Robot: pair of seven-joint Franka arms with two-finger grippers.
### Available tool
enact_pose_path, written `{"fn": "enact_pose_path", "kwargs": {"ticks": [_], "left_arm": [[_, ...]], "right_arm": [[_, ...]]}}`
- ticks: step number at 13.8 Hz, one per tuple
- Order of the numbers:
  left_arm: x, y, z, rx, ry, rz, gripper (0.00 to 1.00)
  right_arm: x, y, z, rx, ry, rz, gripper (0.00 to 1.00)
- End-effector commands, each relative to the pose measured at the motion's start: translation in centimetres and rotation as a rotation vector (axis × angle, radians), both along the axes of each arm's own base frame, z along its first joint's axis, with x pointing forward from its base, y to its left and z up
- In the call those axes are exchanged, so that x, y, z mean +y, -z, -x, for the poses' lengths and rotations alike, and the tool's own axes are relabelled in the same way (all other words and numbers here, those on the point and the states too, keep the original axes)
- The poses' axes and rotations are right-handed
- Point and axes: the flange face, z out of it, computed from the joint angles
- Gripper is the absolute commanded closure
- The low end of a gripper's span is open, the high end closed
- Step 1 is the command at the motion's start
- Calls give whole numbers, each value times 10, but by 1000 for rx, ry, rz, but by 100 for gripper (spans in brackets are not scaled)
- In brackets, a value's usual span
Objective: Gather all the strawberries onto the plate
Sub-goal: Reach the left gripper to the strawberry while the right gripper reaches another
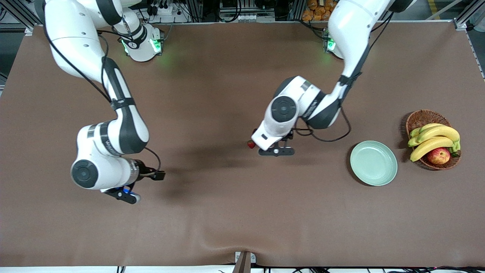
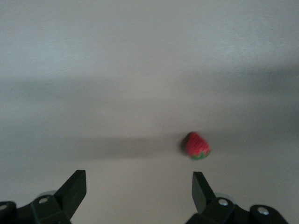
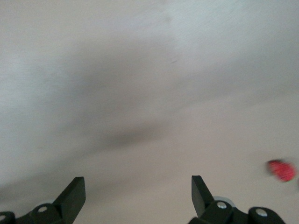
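One strawberry [image 1: 251,144] lies mid-table, half hidden by the left arm's hand. In the left wrist view this strawberry [image 2: 197,145] rests on the cloth just ahead of one fingertip, outside the gap. My left gripper [image 1: 276,151] [image 2: 139,186] hovers over the table beside it, open and holding nothing. My right gripper [image 1: 127,196] [image 3: 138,189] hangs open over the right arm's end of the table, also holding nothing. Its wrist view shows a strawberry [image 3: 281,170] off to one side. The pale green plate [image 1: 373,163] sits toward the left arm's end with nothing in it.
A wicker basket [image 1: 420,118] with bananas [image 1: 435,138] and an apple [image 1: 438,155] stands beside the plate, at the left arm's end of the table. Brown cloth [image 1: 227,212] covers the table.
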Motion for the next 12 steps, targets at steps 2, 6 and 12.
{"fn": "enact_pose_path", "kwargs": {"ticks": [2,6,12], "left_arm": [[-32,34,-12,-119,-15,14,0],[-59,48,11,-146,29,-3,0],[-68,75,26,-117,53,-24,1]], "right_arm": [[-64,-13,19,10,-148,7,0],[-110,8,55,-21,-208,19,0],[-146,66,106,-15,-275,-13,2]]}}
